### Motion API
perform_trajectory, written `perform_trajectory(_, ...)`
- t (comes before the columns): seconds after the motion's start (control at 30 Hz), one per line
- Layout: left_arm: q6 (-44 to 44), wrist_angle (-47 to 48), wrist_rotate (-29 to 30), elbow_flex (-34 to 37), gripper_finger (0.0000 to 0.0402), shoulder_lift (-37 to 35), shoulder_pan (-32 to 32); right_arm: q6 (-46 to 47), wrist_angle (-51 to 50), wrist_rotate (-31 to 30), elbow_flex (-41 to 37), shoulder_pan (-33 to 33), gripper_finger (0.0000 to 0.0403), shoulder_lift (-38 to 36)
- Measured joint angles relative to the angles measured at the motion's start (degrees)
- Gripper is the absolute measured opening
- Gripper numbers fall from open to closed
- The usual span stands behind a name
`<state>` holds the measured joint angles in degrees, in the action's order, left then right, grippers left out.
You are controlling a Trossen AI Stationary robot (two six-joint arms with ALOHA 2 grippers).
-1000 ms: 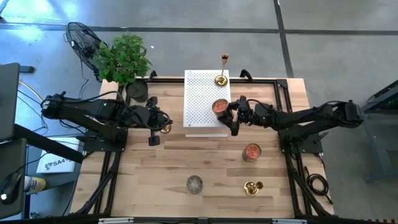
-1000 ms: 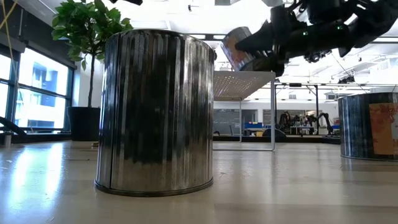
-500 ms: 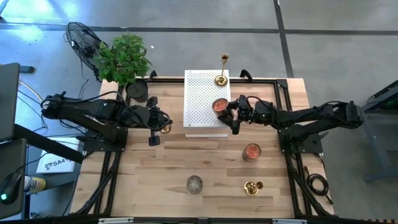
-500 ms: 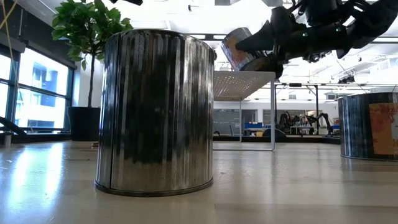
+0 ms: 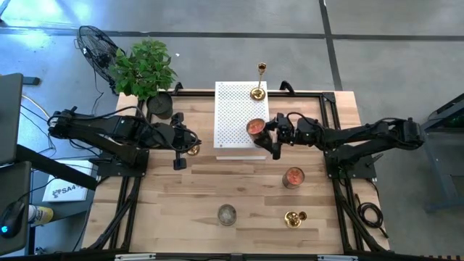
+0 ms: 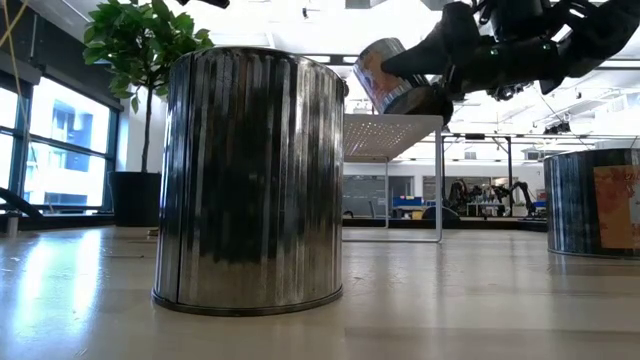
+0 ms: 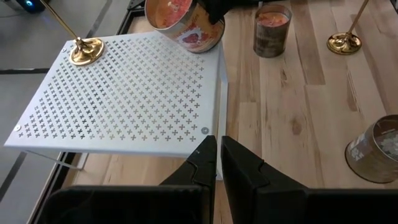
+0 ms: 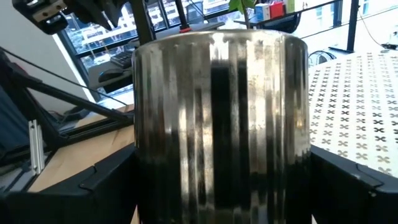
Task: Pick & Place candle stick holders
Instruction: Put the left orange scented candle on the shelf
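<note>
One gold candlestick (image 5: 258, 92) stands by its base on the far edge of the white perforated platform (image 5: 233, 109). A second (image 5: 293, 216) stands on the table near the front right. A third (image 5: 193, 150) shows right at my left gripper (image 5: 190, 143), which is shut by the platform's left side. My right gripper (image 5: 270, 135) is shut on a metal candle tin with orange wax (image 5: 255, 127) over the platform's near right part. My left gripper: I cannot tell whether it touches the candlestick, since its own fingers (image 7: 208, 165) hide that spot. My right gripper pinches the tin's side wall (image 8: 217, 124) between its two fingers (image 8: 102, 183), coming from the table's right. The tin is tilted (image 6: 385, 75), just above the platform's top.
A second orange-wax tin (image 5: 293, 177) stands on the table right of centre, and a silver tin (image 5: 227, 214) near the front. A potted plant (image 5: 145, 69) and a fan (image 5: 98, 43) stand at the far left corner.
My right gripper has barely moved with the tin, which stays tilted over the platform.
</note>
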<state>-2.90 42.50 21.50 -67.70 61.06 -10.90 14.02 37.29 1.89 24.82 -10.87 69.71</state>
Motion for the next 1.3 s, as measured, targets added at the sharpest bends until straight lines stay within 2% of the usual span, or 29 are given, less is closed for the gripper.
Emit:
perform_trajectory(0.77,0.1,-1.6,0.0,0.0,0.0019,0.0,0.0,-3.3,2.4,-0.1,0.6,-2.3,0.0351,0.4)
perform_trajectory(1.03,1.1,-2.3,0.0,0.0,0.0019,0.0,0.0,-5.2,-0.5,1.7,8.0,-2.2,0.0351,6.6)
perform_trajectory(1.3,0.7,-1.9,-0.5,-0.1,0.0019,0.0,0.0,-7.0,0.1,1.1,8.1,-2.1,0.0351,8.3)
